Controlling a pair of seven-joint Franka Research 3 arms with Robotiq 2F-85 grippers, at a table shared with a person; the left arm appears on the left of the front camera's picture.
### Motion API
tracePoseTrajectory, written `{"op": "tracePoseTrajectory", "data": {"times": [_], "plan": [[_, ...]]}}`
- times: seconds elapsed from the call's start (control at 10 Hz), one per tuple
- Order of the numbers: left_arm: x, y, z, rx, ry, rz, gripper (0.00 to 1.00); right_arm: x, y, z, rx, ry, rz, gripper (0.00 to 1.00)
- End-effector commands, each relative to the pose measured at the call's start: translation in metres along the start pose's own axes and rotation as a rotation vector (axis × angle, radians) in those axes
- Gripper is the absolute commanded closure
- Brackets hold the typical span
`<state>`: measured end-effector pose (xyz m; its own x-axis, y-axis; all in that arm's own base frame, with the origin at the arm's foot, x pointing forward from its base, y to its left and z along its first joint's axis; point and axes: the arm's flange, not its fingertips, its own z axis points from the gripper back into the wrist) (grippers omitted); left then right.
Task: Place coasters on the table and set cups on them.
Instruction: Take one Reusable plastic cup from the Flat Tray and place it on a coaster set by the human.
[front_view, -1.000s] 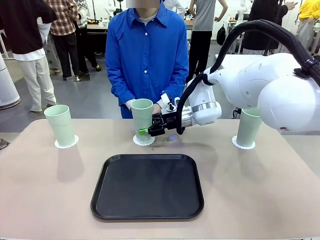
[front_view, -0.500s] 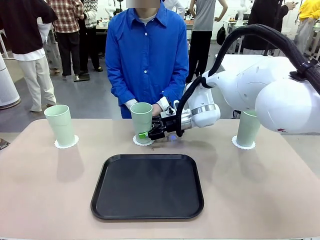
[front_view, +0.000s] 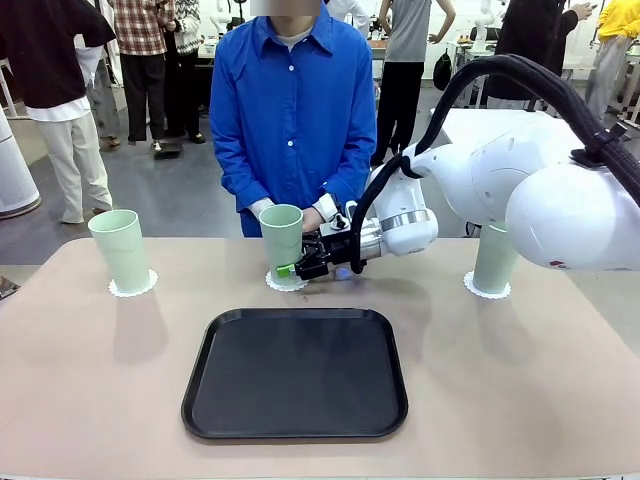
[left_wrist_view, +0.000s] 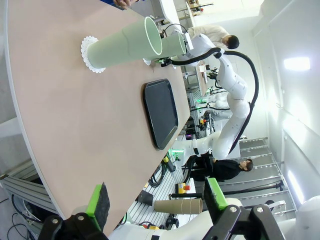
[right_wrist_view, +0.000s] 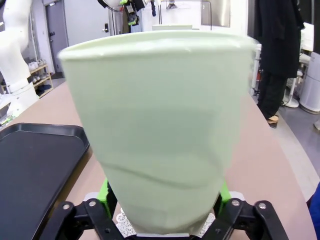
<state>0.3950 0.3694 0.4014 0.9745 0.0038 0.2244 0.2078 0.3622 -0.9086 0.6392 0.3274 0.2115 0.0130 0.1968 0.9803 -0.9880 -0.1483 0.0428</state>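
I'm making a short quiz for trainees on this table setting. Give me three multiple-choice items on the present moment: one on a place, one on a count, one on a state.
1. Where does the black rounded plastic tray lie on the beige-pink tabletop?
A. nearer the robot than the row of cups
B. under the left cup
C. at the far right edge

2. How many tall pale mint-green plastic cups stand on white lacy paper coasters?
A. one
B. two
C. three

3. What is in the tray?
A. a cup
B. nothing
C. a coaster

Answers:
1 A, the tray lies below the cups in the front view.
2 C, left cup, middle cup and right cup each stand on a coaster, for instance the left one.
3 B, its black floor is bare.
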Motion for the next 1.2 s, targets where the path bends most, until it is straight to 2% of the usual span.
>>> {"op": "tracePoseTrajectory", "data": {"times": [0.0, 1.1], "plan": [[-0.001, -0.002, 0.001, 0.005, -0.002, 0.001, 0.00, -0.001, -0.006, -0.001, 0.021, 0.017, 0.000, 0.00], [-0.001, -0.002, 0.001, 0.005, -0.002, 0.001, 0.00, 0.001, -0.012, 0.016, 0.002, -0.001, -0.011, 0.00]]}}
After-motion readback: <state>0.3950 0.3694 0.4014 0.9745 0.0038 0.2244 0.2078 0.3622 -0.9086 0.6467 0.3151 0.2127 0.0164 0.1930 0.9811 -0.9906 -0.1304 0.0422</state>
